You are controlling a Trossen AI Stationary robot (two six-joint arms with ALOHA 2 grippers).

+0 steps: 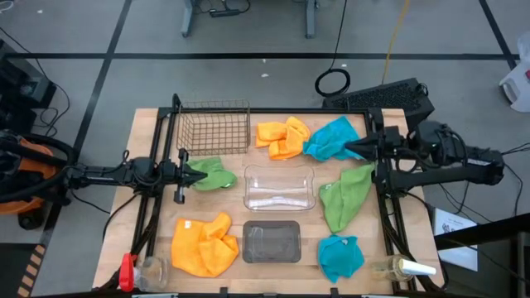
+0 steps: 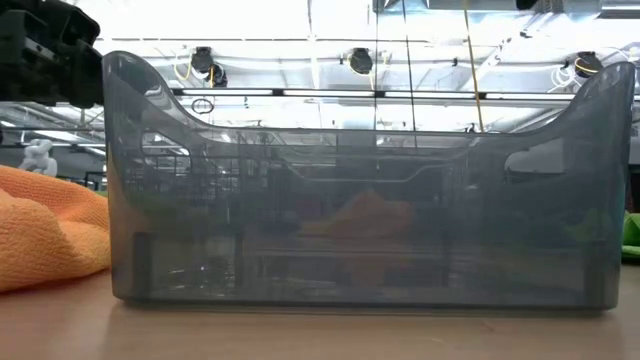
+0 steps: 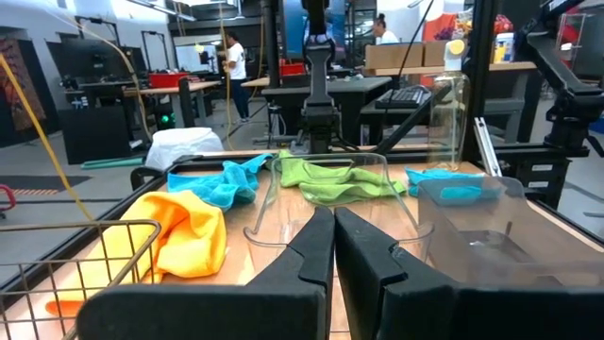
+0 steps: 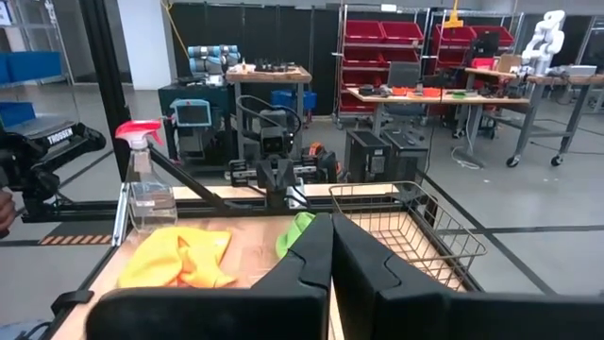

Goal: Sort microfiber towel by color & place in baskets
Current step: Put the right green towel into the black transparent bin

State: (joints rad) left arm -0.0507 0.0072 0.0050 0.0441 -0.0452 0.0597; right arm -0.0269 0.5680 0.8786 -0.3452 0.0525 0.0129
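Six small soft cloths lie on a light wood bench (image 1: 149, 124), seen from above. Orange-yellow cloth #1 (image 1: 282, 136), crumpled, sits far-centre, touching a teal-blue cloth (image 1: 333, 137) on its right. Orange-yellow cloth #2 (image 1: 203, 243), bunched in folds, sits near-left, beside the grey tray (image 1: 272, 242). Light green cloth #1 (image 1: 209, 174) is left of centre, just left of the clear tray (image 1: 278, 187). Light green cloth #2 (image 1: 346, 195), longer and draped, lies right of the clear tray. Teal-blue cloth #2 (image 1: 340, 257) sits near-right, right of the grey tray. All six are outside the containers.

Brown wire basket (image 1: 214, 127) stands far-left, clear tray at centre, grey tray near-centre; in the low view the grey tray's wall fills most of the frame.

Left tool (image 1: 187, 173) is at the left edge of light green cloth #1; its wrist view shows the fingers (image 3: 377, 269) pressed together, holding nothing visible. Right tool (image 1: 352, 146) is at the far teal-blue cloth's right edge; fingers (image 4: 373, 274) likewise clenched together, nothing seen between them.

Bench extras: spray bottle w/ red trigger (image 1: 137, 269) at near-left corner, a clear bottle (image 1: 402, 267) near-right. Black frame rails edge the bench.

Room: grey floor w/ dark lines, cables, workshop tables, red shelving, bright ceiling lights; a person in a white top (image 3: 233, 57) stands far off.
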